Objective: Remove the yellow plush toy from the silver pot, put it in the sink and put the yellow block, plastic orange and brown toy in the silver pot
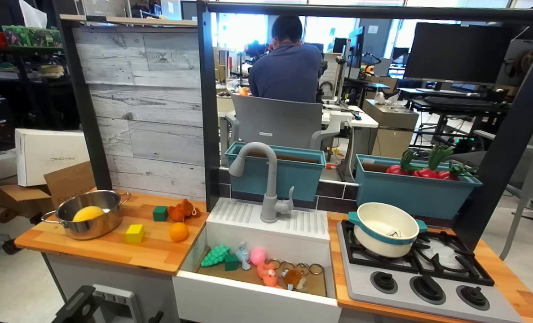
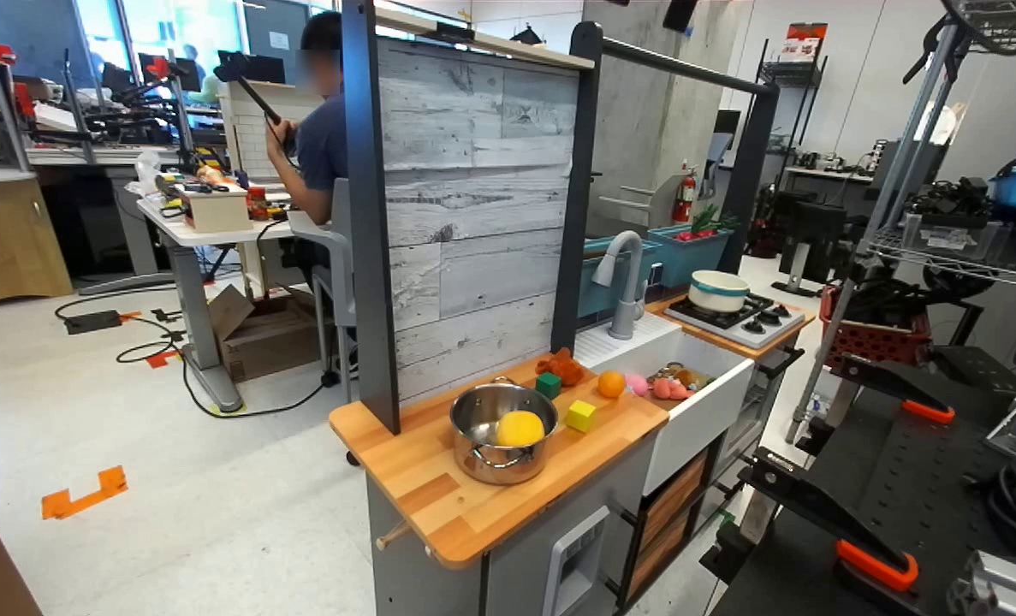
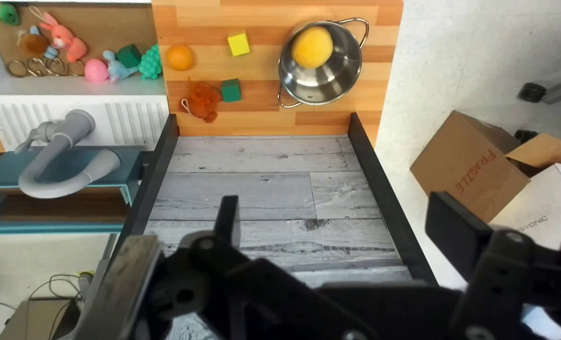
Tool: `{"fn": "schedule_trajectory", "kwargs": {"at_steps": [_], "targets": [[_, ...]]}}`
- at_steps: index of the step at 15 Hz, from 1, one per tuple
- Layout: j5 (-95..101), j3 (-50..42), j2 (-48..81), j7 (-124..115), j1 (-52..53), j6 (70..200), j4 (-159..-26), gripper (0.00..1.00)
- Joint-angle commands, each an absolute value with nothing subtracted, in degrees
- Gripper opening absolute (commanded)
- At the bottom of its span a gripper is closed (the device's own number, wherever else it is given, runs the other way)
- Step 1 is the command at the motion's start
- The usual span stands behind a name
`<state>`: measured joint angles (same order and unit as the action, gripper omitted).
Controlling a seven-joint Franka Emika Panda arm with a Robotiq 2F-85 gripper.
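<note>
The yellow plush toy (image 3: 312, 47) lies inside the silver pot (image 3: 341, 78) on the wooden counter; both show in both exterior views, plush (image 1: 88, 213) (image 2: 520, 429) and pot (image 1: 96, 227) (image 2: 492, 466). The yellow block (image 3: 238, 43), plastic orange (image 3: 180, 57) and brown toy (image 3: 202, 100) lie on the counter between pot and sink. They also show in an exterior view: block (image 1: 135, 233), orange (image 1: 179, 232), brown toy (image 1: 183, 210). The white sink (image 1: 253, 296) holds several toys. My gripper (image 3: 341, 222) is open and empty, away from all these things, its fingers wide apart.
A green cube (image 1: 160, 213) sits beside the brown toy. A grey faucet (image 1: 270, 193) rises behind the sink. A wood-plank backboard (image 1: 154, 112) with dark posts stands behind the counter. A white-and-green pot (image 1: 385, 229) stands on the stove (image 1: 365, 287).
</note>
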<state>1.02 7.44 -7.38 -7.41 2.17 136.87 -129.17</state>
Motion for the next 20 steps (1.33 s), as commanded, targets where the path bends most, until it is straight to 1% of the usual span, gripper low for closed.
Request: {"fn": "schedule_trajectory", "kwargs": {"at_steps": [1, 6, 9, 16, 20], "targets": [[-0.24, 6.77, -1.00, -6.40, 3.50, 136.71, -125.08, 1.00], [1.75, 6.39, 7.59, -7.51, 3.90, 139.79, -120.85, 1.00], [2.89, 5.96, 11.34, -8.30, 4.53, 138.16, -118.54, 1.00], [3.12, 5.69, 17.42, -8.19, 6.22, 134.27, -115.72, 1.00], [6.68, 4.27, 20.10, -10.87, 8.02, 136.27, -114.38, 1.00]]}}
